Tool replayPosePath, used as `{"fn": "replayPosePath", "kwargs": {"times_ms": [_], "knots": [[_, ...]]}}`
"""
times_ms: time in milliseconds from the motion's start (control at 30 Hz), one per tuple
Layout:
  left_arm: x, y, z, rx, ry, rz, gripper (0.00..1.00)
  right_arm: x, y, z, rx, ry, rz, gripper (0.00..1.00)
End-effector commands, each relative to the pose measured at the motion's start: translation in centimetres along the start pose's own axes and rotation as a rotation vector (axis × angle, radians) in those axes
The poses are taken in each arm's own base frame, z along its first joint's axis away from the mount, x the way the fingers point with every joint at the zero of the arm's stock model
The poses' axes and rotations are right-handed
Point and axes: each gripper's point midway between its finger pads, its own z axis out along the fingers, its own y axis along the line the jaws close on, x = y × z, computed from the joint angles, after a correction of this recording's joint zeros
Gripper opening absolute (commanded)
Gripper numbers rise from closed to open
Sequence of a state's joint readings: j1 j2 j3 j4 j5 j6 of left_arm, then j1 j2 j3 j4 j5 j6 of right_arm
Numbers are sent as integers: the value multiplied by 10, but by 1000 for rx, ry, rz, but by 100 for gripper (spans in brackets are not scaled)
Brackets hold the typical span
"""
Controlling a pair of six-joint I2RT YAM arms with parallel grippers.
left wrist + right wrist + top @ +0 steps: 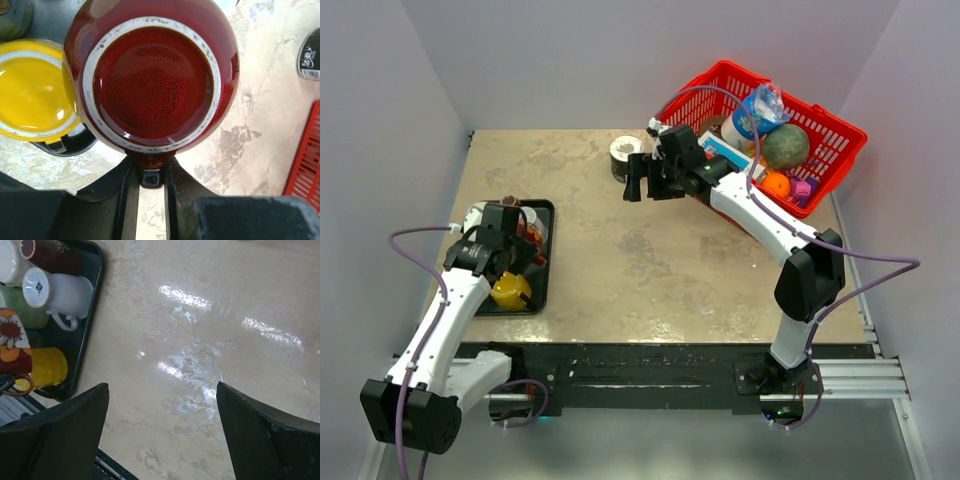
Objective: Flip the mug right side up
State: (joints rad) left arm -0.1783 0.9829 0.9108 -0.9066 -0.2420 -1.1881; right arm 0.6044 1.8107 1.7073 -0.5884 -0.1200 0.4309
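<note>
The left pincer (150, 174) is clamped only on the handle of the dark red mug (155, 85). The mug's base faces the wrist camera, just beside a yellow mug (35, 95) over the black tray (551, 262). With so narrow a hold, the mug may swivel or slip as it is turned, or knock its yellow neighbour. The left arm reaches forward over the tray with its wrist angled down. The right arm stretches across the surface (650, 270), its right pincer (161, 386) spread wide and empty.

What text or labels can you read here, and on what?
Nothing legible.
White script on the black label, left wrist view: cut off, blurred.
Dark base stamp on the white ceramic mug: too small.
Print on the blue-and-white package in the red plastic basket: too small.
</note>
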Motion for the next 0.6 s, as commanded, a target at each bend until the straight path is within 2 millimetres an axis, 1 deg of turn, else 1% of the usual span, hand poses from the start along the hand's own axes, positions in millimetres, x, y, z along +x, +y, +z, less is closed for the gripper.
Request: {"fn": "replayPosePath", "kwargs": {"times_ms": [0, 67, 100, 167, 200, 233, 267, 300, 333, 367, 400, 433, 500, 533, 567], "knots": [[-34, -59, -31, 243, -112, 19, 0, -16, 24, -19, -103, -65, -8, 93], [-38, -71, -41, 296, -128, 27, 0, -18, 30, -24, -132, -75, -16, 95], [-40, -74, -45, 308, -134, 30, 0, -19, 34, -25, -156, -84, -19, 98], [-42, -85, -52, 345, -139, 13, 0, -16, 42, -26, -203, -75, -15, 99], [-42, -92, -55, 368, -134, 2, 0, -19, 48, -27, -234, -88, -19, 99], [-37, -100, -56, 396, -110, 10, 0, -18, 53, -29, -269, -77, -19, 99], [-39, -112, -61, 438, -116, 9, 0, -19, 58, -30, -294, -85, -16, 99], [-39, -117, -63, 451, -113, 14, 0, -19, 61, -30, -312, -87, -17, 99], [-33, -125, -63, 471, -97, 38, 0, -19, 67, -34, -346, -84, -21, 99], [-36, -136, -68, 511, -110, 50, 0, -21, 71, -35, -367, -96, -19, 99], [-36, -141, -69, 528, -108, 59, 0, -23, 75, -38, -389, -103, -21, 99], [-34, -158, -77, 608, -100, 76, 0, -25, 79, -40, -411, -110, -21, 99], [-32, -168, -79, 653, -92, 107, 0, -26, 90, -46, -479, -118, -12, 99], [-30, -185, -90, 745, -82, 125, 0, -29, 94, -50, -504, -128, -8, 99], [-29, -189, -91, 766, -85, 135, 0, -28, 102, -53, -556, -130, 4, 99]]}}
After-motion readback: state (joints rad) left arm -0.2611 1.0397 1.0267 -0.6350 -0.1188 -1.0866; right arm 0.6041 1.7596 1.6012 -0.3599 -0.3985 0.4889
